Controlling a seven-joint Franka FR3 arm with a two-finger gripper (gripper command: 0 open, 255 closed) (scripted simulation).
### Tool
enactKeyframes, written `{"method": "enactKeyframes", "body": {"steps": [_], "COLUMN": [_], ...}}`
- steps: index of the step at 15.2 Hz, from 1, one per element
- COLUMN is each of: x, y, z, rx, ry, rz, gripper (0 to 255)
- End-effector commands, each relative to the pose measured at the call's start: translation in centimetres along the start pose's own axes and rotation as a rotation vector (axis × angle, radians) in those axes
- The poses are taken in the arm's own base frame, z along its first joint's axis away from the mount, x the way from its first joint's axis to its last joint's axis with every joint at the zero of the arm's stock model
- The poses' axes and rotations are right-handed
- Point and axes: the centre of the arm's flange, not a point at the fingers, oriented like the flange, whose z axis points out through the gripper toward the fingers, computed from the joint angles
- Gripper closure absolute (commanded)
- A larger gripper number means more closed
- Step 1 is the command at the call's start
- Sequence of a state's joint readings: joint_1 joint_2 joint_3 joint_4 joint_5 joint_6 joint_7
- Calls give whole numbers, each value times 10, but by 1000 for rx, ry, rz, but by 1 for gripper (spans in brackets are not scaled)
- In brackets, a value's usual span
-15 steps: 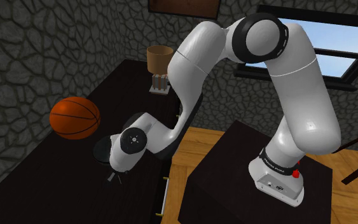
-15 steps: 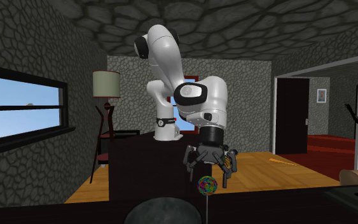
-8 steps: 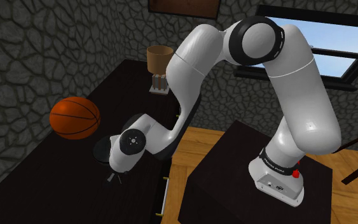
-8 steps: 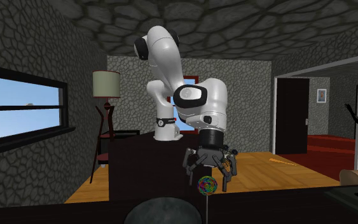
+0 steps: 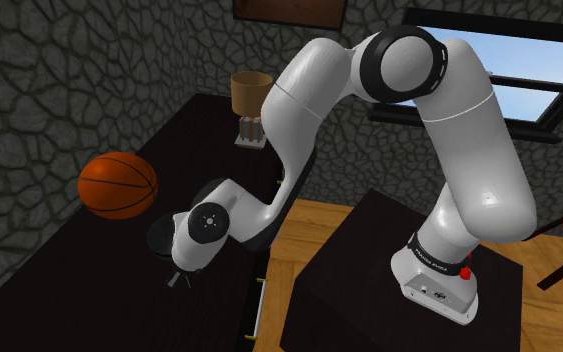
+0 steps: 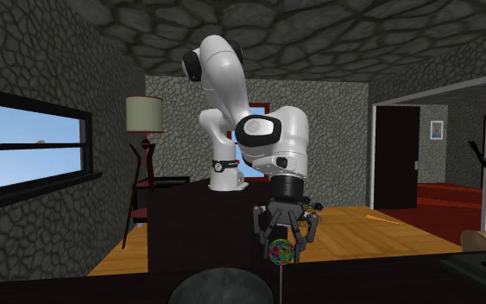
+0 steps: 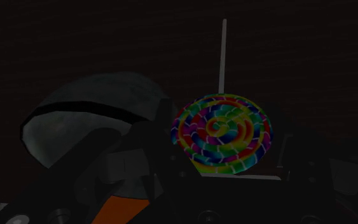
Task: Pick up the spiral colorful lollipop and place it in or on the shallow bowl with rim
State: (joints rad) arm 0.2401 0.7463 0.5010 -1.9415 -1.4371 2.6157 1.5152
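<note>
The hand (image 6: 283,233) is closed on the spiral lollipop (image 7: 222,133) on the worktop (image 5: 79,280), just beside the bowl (image 7: 75,121). Closing off-centre, I judge, is risking the thin disc twisting or slipping free.

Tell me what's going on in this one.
The white Franka arm is reaching down over a dark table, its jaws closed in on either side of the spiral rainbow lollipop, which looks clasped. The dark shallow bowl sits right beside the lollipop.
</note>
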Motion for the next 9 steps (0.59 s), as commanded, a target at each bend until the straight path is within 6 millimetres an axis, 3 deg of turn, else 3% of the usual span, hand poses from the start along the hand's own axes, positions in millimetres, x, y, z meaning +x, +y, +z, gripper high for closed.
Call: {"method": "enactKeyframes", "body": {"steps": [1,3,9], "x": [0,0,13], "y": [0,0,3], "z": [0,0,-29], "rx": [0,0,0], "ry": [0,0,0], "rz": [0,0,0], "gripper": [255,255,255]}}
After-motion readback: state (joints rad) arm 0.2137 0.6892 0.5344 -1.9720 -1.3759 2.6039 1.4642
